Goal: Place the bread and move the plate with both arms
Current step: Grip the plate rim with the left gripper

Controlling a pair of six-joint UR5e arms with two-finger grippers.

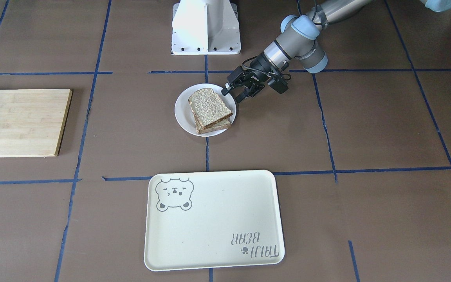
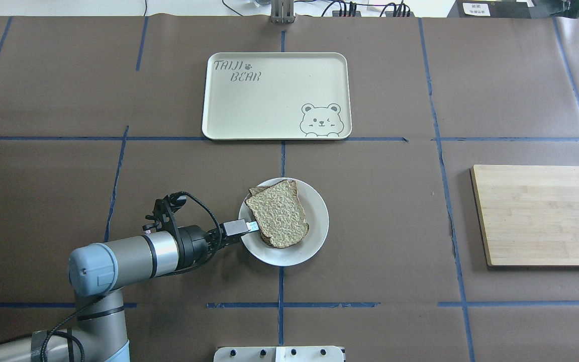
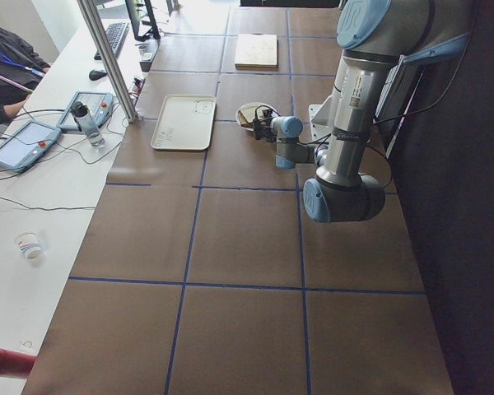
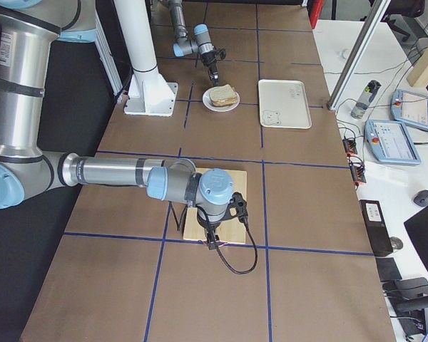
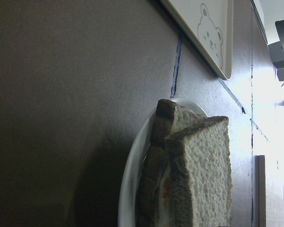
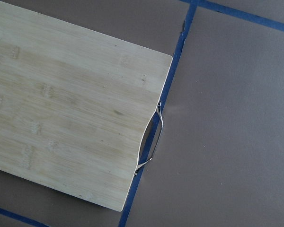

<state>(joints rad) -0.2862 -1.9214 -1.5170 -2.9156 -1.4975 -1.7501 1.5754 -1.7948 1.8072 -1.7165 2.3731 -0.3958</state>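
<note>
Sitting just ahead of the open-jawed left gripper [image 1: 231, 96], the bread [image 1: 210, 106] tops the plate [image 1: 182, 112]; moving the plate is left to do.

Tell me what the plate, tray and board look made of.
The plate: likely glazed ceramic or melamine, smooth plain white. The tray: probably matte plastic or fibre composite, cream with a printed bear. The board: wood, likely bamboo, pale strips with visible grain.

We list: centre, white plate [image 1: 182, 113] holding bread [image 1: 209, 105] stacked on a second slice [image 1: 214, 127]; at its upper-right rim, left gripper [image 1: 231, 96], fingers parted; bottom centre, bear tray [image 1: 210, 231]; left edge, wooden board [image 1: 18, 122]; top centre, white pedestal [image 1: 206, 27].
</note>
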